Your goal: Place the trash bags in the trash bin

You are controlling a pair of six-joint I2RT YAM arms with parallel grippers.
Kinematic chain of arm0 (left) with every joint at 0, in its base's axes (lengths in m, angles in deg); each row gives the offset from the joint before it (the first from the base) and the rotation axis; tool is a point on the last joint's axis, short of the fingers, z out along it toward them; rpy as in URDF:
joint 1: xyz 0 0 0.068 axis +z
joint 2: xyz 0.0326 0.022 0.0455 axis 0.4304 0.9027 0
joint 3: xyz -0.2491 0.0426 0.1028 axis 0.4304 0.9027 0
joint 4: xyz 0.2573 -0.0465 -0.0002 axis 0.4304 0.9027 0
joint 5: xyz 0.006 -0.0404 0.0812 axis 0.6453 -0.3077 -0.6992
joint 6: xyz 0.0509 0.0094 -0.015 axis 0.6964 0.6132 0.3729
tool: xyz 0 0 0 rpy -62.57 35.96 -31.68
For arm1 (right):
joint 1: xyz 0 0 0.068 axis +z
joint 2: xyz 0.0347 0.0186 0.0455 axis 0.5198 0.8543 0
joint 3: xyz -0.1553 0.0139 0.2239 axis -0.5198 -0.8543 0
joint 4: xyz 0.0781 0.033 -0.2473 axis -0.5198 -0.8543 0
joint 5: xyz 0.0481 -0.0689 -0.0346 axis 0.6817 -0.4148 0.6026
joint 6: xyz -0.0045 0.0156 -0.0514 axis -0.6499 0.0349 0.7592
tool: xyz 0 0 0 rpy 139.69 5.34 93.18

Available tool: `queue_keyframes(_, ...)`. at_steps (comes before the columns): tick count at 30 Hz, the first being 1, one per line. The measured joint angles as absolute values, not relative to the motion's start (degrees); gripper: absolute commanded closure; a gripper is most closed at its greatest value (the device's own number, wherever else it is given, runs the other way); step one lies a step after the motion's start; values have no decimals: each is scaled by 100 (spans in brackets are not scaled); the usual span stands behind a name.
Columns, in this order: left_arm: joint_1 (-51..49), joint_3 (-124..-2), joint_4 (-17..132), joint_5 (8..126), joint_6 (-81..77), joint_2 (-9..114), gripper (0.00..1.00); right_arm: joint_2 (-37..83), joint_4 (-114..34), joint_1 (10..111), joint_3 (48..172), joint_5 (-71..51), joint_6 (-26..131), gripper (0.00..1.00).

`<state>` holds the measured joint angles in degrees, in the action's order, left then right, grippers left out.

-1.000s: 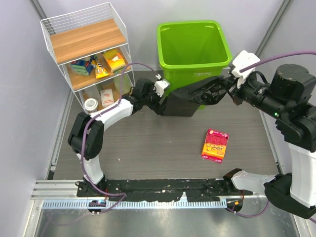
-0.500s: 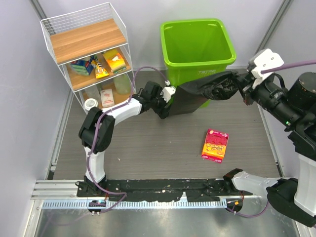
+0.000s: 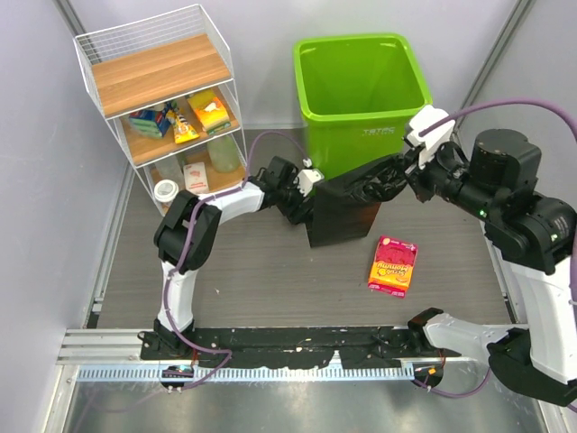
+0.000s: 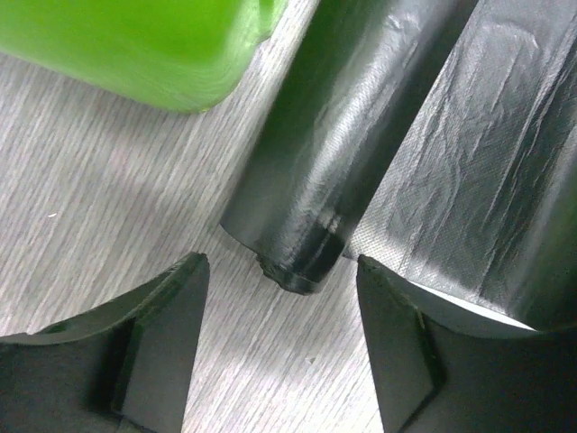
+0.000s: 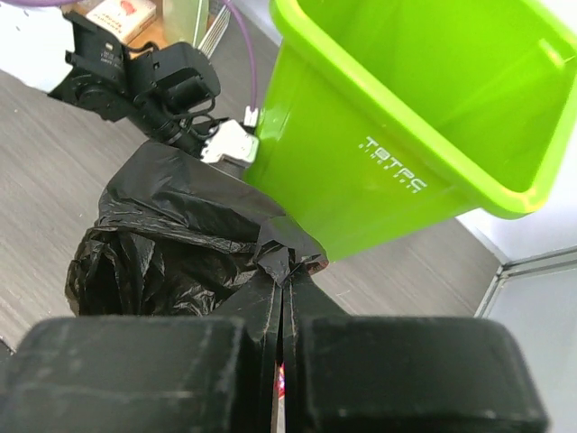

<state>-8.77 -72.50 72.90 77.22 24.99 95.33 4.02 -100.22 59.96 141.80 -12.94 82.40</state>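
I am pinching the trash bags (image 3: 347,206) in the right gripper (image 3: 401,171), jaws pressed together, at 6 o'clock of the trash bin (image 3: 361,135); left gripper (image 3: 302,194) jaws are standing spread, so I am fearing loose plastic draping outside it

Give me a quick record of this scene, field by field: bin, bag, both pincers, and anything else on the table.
Bin: lime-green rectangular plastic bin, upright, nothing visible inside
Bag: crinkled glossy black plastic trash bag, outside the bin, in front of it
Right pincer: shut on bunched bag plastic
Left pincer: open at the bag's left edge, gripping nothing
Other: flat pink snack packet lying on the table
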Motion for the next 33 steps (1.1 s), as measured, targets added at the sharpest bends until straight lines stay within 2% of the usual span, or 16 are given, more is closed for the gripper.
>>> queue_keyframes(6, -903, -7250, 7218, 7969, 2379, 9647, 58, 424, -10046, 5996, 13846, -1168, 8176, 99)
queue_keyframes(12, -960, -7235, 7180, 8235, 2210, 9664, 94, 424, -10050, 5996, 13634, -1137, 8170, 98)
queue_keyframes(14, -980, -7198, 7124, 8288, 2149, 9662, 100, 413, -10050, 5996, 13551, -1139, 8170, 99)
queue_keyframes(20, -1008, -6621, 6807, 8161, 1854, 9306, 100, 384, -10087, 5996, 13300, -1141, 8176, 99)
queue_keyframes(33, -1019, -4531, 7224, 6585, 1120, 7050, 100, 325, -10155, 5996, 12734, -1382, 8364, 99)
